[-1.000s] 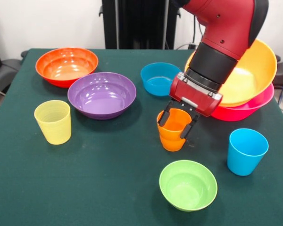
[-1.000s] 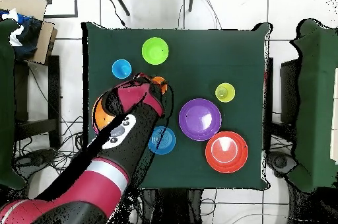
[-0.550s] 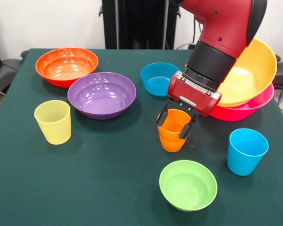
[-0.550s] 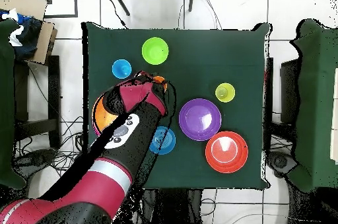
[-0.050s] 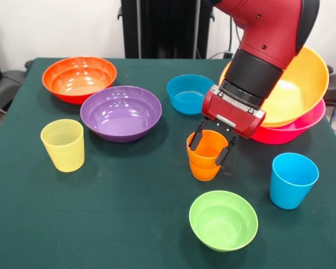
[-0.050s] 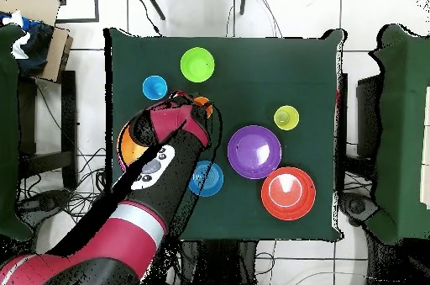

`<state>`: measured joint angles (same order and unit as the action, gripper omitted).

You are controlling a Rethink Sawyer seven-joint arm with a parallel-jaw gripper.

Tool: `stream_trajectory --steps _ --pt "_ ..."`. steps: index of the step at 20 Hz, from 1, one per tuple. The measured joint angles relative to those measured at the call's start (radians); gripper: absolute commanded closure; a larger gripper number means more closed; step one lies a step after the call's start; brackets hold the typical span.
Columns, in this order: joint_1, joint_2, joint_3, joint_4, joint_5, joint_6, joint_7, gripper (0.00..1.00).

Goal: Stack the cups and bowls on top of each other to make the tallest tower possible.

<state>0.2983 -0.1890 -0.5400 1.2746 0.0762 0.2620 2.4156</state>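
My gripper reaches down over an orange cup at mid-table, a finger against each side of its rim, not shut on it. The cup's foot rests on the cloth, and it looks nested in a second cup of like colour. Behind the arm, a large orange bowl sits tilted in the hot pink bowl. A sky blue cup, a lime green bowl, a blue bowl, a purple bowl, a red-orange bowl and a pale yellow ribbed cup stand apart. From overhead the arm hides most of the orange cup.
The green table ends close in front of the lime bowl. Seen from above, the arm covers part of the blue bowl and the large orange bowl. A cardboard box stands off the table at one corner.
The gripper shifted slightly left and up half a second ago, then came back to about where it was. The orange cup's foot has stayed on the cloth.
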Motion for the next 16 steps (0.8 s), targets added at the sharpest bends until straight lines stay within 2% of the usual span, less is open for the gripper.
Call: stream_trajectory --steps 16 --pt "0.018 0.012 0.000 -0.039 0.078 0.000 0.000 0.00"
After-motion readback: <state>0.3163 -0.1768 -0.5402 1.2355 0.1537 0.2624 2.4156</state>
